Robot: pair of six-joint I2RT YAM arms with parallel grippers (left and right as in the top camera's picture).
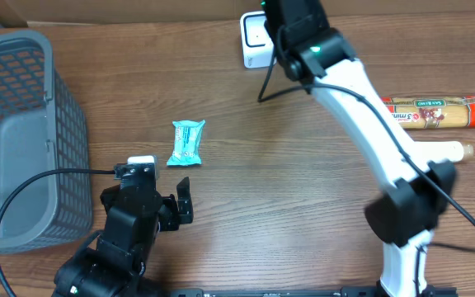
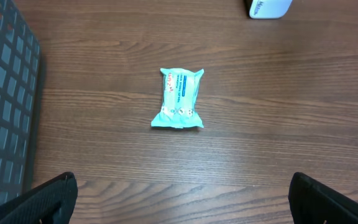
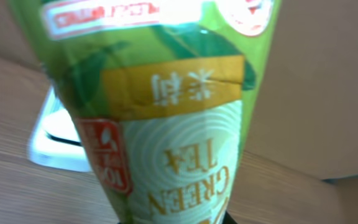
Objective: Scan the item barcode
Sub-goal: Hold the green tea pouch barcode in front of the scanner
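Note:
A green tea pack (image 3: 166, 124) fills the right wrist view, printed with "GREEN TEA" upside down, and my right gripper (image 3: 176, 219) is shut on its lower end; only dark finger edges show. Just behind the pack stands the white scanner (image 3: 55, 140), at the table's far edge (image 1: 254, 40). From overhead the right arm covers the pack and the gripper. My left gripper (image 2: 182, 199) hangs open and empty over the wood, its fingertips (image 2: 48, 199) wide apart. A teal packet (image 2: 179, 99) lies flat in front of it (image 1: 187, 143).
A grey mesh basket (image 1: 23, 140) stands at the left edge. A long pasta pack (image 1: 438, 111) and a cream-coloured bottle (image 1: 448, 151) lie at the right. The right arm's base (image 1: 406, 214) stands at the front right, with a black cable (image 1: 23, 206) near the left arm.

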